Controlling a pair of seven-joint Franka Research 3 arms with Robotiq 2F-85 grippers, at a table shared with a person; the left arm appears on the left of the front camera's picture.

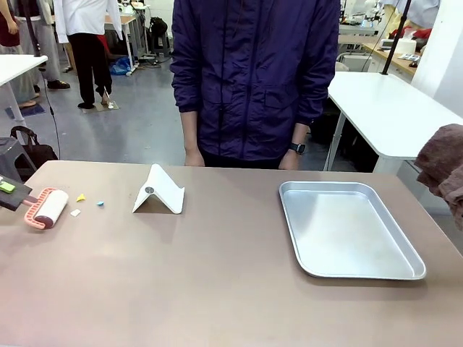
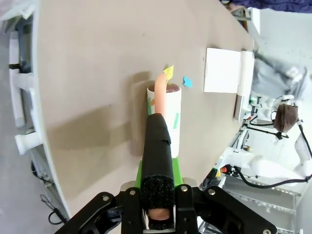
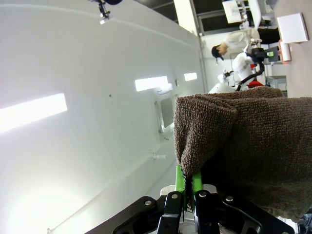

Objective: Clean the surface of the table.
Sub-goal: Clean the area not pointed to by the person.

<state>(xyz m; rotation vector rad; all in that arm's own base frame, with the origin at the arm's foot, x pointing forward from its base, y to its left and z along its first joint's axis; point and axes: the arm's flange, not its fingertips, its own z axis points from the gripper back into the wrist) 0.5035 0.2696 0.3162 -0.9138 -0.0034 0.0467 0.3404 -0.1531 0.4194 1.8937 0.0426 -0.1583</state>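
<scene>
The taupe-brown table (image 1: 217,289) carries small scraps at its left: a yellow one (image 1: 81,197), a blue one (image 1: 100,203) and a white one (image 1: 75,212). At the far left edge my left gripper (image 1: 7,189) is shut on the handle of a lint roller (image 1: 47,208) whose white roll lies on the table. The left wrist view shows that gripper (image 2: 158,200) clamped on the black handle, with the lint roller (image 2: 165,122) just short of the yellow scrap (image 2: 168,72) and blue scrap (image 2: 187,82). My right gripper (image 3: 189,183) is shut on a brown towel (image 3: 243,141), which hangs beyond the right edge (image 1: 445,170).
A white folded stand (image 1: 159,191) sits right of the scraps. A silver metal tray (image 1: 405,273) lies on the right half. A person in a dark jacket (image 1: 253,72) stands at the far edge, hands hanging near the table.
</scene>
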